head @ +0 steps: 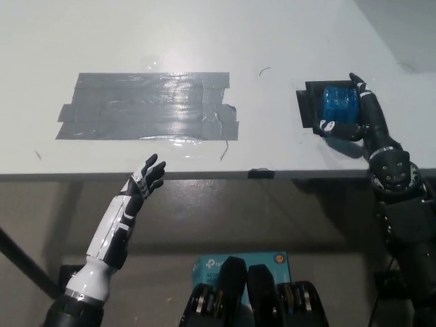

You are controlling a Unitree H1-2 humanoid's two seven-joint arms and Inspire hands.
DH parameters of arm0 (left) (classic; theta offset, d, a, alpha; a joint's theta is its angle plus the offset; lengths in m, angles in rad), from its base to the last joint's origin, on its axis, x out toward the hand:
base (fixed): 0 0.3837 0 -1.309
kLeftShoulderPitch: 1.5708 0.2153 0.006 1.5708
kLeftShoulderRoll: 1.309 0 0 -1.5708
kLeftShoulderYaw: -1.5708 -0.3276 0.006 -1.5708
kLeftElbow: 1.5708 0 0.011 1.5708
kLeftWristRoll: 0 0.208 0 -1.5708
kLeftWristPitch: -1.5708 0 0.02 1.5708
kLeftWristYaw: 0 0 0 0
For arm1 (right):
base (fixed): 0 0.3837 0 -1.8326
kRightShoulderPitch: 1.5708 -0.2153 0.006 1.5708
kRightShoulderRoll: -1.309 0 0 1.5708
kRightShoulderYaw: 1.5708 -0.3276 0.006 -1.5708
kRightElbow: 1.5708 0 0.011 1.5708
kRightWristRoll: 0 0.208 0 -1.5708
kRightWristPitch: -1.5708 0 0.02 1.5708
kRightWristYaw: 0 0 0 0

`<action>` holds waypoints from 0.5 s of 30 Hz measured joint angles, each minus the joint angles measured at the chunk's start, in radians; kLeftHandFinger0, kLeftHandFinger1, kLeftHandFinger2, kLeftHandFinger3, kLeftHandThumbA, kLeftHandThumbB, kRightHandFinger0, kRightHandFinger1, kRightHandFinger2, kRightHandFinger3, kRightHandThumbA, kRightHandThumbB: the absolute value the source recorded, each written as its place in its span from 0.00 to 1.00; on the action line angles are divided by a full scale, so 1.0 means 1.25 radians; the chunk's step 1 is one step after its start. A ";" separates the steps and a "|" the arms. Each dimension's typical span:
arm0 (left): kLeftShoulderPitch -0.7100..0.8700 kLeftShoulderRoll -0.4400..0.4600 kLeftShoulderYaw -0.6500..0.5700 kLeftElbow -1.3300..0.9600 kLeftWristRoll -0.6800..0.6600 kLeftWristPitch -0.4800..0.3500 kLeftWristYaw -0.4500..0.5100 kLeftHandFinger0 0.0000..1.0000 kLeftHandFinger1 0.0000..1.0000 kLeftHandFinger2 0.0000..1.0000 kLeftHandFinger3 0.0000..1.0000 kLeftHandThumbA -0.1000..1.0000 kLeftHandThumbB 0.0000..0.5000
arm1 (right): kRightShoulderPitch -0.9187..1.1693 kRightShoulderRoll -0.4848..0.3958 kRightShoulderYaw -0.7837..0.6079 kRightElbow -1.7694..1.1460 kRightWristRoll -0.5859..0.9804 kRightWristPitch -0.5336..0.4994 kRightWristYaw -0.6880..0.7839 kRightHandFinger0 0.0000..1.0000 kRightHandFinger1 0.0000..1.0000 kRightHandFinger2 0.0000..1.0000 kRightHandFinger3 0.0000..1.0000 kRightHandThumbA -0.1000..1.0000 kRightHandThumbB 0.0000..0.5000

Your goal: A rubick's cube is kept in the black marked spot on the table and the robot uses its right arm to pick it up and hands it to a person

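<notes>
A blue plastic Rubik's cube [338,107] was seen sitting on the square spot of black tape [310,109] near the right end of the white table [204,41]. The black right hand [359,117] was placed at the cube's right side, with one finger reaching along the cube's far right edge and another, white-tipped, curled across its near face. The fingers were partly about the cube, but whether a firm grip had been made could not be told; the cube was resting on the tape, not raised. The black right arm was seen coming up from the lower right, past the table's front edge.

A broad rectangular patch of grey duct tape [146,107] was laid on the table's left half, well apart from the cube. The white left hand [145,178] was held in front of the table's front edge, nearer than the grey patch, with its fingers spread and nothing held in them.
</notes>
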 measured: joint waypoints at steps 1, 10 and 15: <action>-0.001 0.000 0.000 0.001 0.001 0.000 0.000 1.00 1.00 1.00 1.00 1.00 0.38 | -0.006 0.000 0.000 0.012 0.001 0.000 -0.001 1.00 1.00 1.00 1.00 0.88 0.86; -0.004 0.000 0.000 0.001 0.013 0.006 0.000 1.00 1.00 1.00 1.00 1.00 0.37 | -0.068 0.002 -0.007 0.123 0.010 -0.018 -0.024 1.00 1.00 1.00 1.00 0.86 0.86; -0.004 0.000 0.000 0.001 0.014 0.008 0.000 1.00 1.00 1.00 1.00 1.00 0.37 | -0.085 0.006 -0.016 0.160 0.020 -0.035 -0.039 1.00 1.00 1.00 1.00 0.87 0.88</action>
